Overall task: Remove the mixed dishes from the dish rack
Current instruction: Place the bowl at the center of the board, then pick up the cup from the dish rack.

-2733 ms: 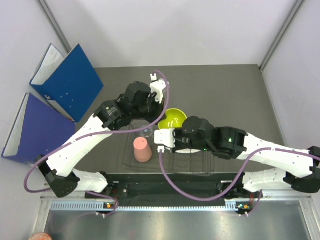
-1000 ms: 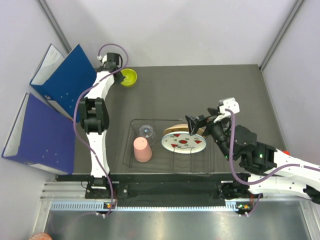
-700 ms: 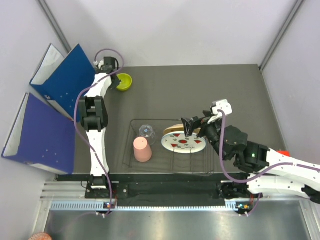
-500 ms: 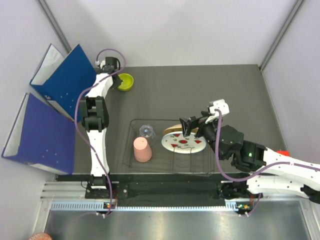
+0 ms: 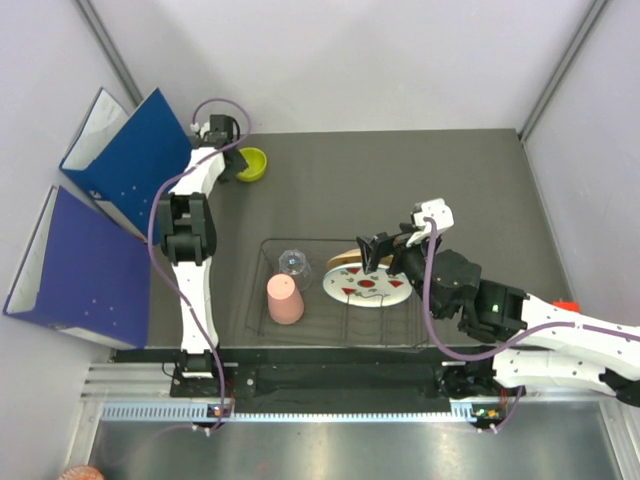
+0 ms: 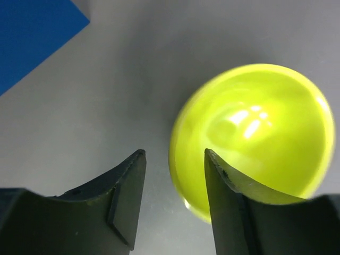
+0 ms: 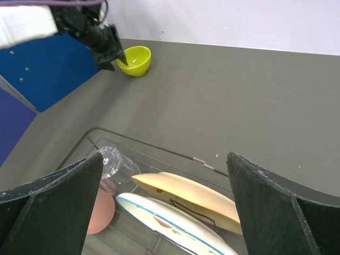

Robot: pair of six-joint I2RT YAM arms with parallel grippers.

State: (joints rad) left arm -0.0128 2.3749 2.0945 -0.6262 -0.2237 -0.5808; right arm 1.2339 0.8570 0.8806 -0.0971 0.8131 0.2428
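Observation:
The lime-green bowl stands on the table at the back left, outside the dish rack. My left gripper is open astride the bowl's near rim, one finger outside and one over the inside, with a gap showing. In the rack are the pink cup, the glass tumbler, the orange-tan plate and the white plate. Above the plates my right gripper hangs wide open and holds nothing.
Two blue ring binders stand open along the left edge, the farther one just left of the bowl. A small orange-red block shows at the right behind my right arm. Walls close the back and sides.
My left gripper set the bowl lower at the back left and its jaws have parted from the rim. My right gripper has drifted left over the plates, still open.

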